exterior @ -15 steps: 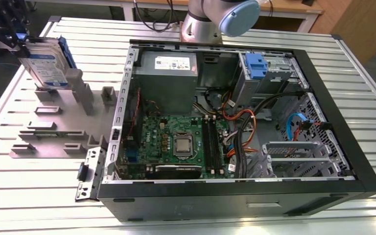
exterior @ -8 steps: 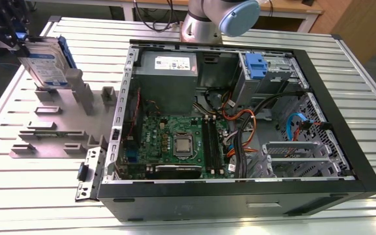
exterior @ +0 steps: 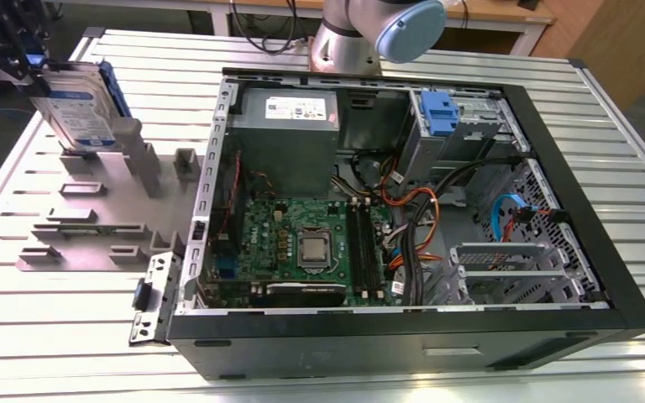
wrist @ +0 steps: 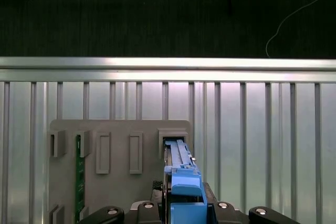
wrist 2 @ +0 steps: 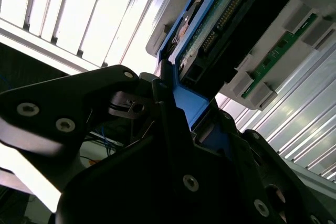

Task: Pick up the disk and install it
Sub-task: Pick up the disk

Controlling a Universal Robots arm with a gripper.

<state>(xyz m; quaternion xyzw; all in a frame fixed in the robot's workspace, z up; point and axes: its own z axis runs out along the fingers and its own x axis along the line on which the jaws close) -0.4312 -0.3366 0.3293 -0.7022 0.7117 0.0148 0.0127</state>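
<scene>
The disk (exterior: 76, 109), a silver hard drive with a white-and-blue label in a blue carrier bracket, stands on edge at the far left of the exterior view. Its lower end is at a slot of the grey slotted holder block (exterior: 87, 222). My gripper (exterior: 34, 74) comes in from above and is shut on the blue carrier at the disk's upper end. In the first wrist view the blue carrier of the disk (wrist: 181, 182) runs between my gripper's (wrist: 181, 207) black fingers. The second wrist view shows the disk's (wrist 2: 220, 9) circuit-board side.
An open computer case (exterior: 591, 168) lies at the exterior view's right, with motherboard, cables and a drive bay holding a blue caddy (exterior: 440, 113). A green memory stick (wrist: 80, 171) lies in the holder block. The slatted aluminium table (exterior: 65, 319) ends just beyond the holder.
</scene>
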